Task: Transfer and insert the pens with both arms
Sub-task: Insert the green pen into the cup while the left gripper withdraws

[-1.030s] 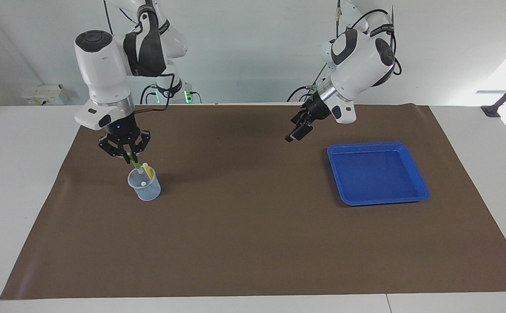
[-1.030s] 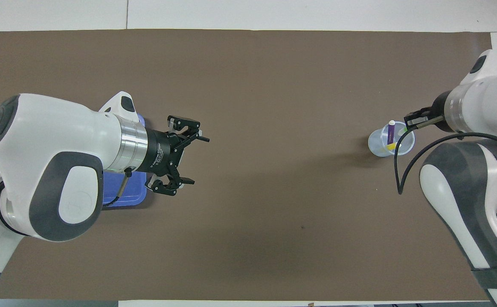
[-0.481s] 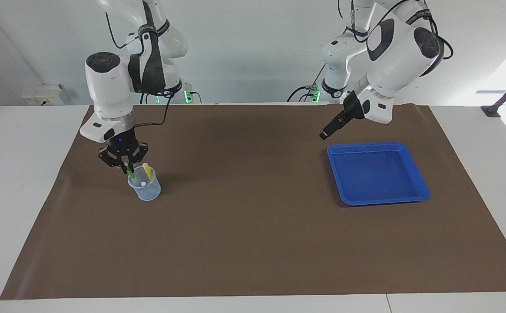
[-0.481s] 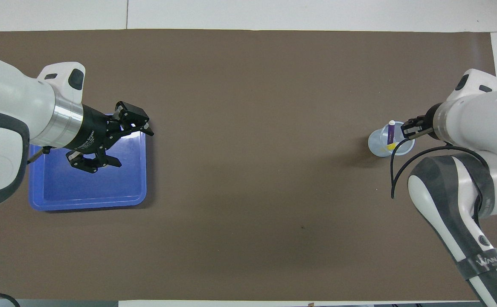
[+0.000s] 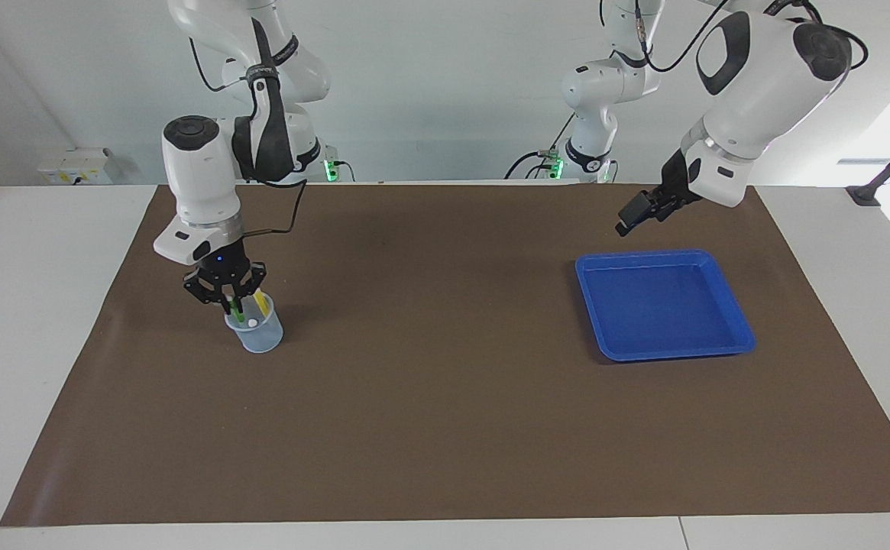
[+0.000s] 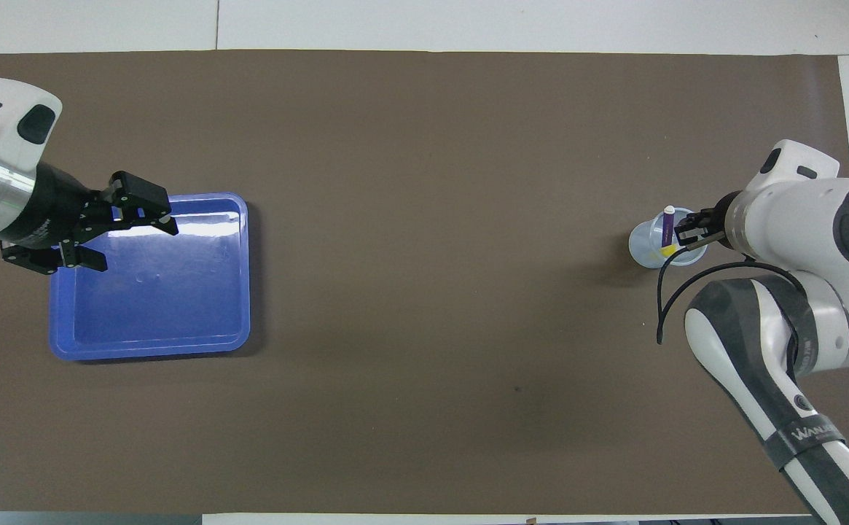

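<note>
My right claw [image 5: 228, 299] hangs straight down over the clear cup [image 5: 255, 330] at the right arm's end of the table, its tips just at the cup's rim. The fingers are drawn in close around the green pen [image 5: 235, 309], which stands nearly upright with its lower end inside the cup; from where I look I cannot tell for sure whether I grip it or have let it go. From above, that claw [image 6: 692, 235] covers part of the cup [image 6: 646, 246].

The yellow pen [image 5: 262, 303] leans in the same cup, just beside the green one, its top poking above the rim. The purple pen [image 6: 667, 227] stands in there too, its pale tip [image 6: 668, 210] showing clearly from above. So all three pens are in or at the cup, close together.

My left claw [image 5: 638, 215] is up in the air above the blue tray [image 5: 727, 294]. From above, its fingers [image 6: 141, 195] are spread wide apart and hold nothing. The tray [image 6: 198, 321] sits flat on the brown mat [image 5: 445, 428] toward the left arm's end of the table, well apart from the cup.
</note>
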### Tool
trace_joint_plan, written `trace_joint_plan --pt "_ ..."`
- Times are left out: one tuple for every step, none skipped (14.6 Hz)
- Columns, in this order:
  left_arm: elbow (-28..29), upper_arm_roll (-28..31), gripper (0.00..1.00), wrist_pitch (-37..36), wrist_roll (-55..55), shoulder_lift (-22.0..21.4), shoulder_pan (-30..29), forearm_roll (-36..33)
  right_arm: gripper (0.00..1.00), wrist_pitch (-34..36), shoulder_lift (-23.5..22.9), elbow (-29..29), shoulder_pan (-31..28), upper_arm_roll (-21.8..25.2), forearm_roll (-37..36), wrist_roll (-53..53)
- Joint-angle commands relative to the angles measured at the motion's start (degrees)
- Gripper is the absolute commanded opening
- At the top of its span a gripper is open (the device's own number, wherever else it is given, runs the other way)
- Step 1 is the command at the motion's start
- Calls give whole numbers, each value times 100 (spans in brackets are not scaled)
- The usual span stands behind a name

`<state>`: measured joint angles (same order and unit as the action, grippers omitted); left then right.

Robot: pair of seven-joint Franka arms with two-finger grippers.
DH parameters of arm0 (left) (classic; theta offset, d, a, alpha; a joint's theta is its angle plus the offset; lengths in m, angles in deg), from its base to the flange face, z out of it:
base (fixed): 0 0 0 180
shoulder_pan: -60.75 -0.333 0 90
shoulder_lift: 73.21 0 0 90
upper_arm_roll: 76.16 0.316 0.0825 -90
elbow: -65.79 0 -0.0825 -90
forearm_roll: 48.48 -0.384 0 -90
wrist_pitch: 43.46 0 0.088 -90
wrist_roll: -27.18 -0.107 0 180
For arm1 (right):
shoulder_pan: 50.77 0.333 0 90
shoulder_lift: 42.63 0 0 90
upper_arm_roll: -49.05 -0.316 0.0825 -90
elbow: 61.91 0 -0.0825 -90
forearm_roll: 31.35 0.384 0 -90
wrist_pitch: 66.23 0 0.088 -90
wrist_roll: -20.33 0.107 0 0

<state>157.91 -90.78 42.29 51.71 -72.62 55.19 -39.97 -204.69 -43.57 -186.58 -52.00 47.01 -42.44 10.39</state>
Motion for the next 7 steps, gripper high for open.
trace_joint_plan --pt "-676 546 100 -952 -1131 82 503 -629 23 -120 15 -75 -62 -6 -16 -34" --pt "-808 608 100 -1207 -1622 82 486 -665 58 -120 6 -40 -71 2 27 -34" --pt "-975 722 100 -1418 -2054 74 503 -674 79 -120 -20 3 -71 2 123 -34" --pt "-1185 827 100 -1629 -2336 91 547 -718 90 -94 -38 73 -71 2 264 -34" --pt "-1240 820 100 -1658 -2339 91 591 -753 100 -50 -90 170 -71 11 439 -43" --pt "-1214 802 100 -1597 -2357 74 591 -736 100 -32 -99 240 -80 20 580 -43" --pt "-1188 785 100 -1509 -2366 65 600 -727 100 -23 -99 293 -80 63 677 -43"
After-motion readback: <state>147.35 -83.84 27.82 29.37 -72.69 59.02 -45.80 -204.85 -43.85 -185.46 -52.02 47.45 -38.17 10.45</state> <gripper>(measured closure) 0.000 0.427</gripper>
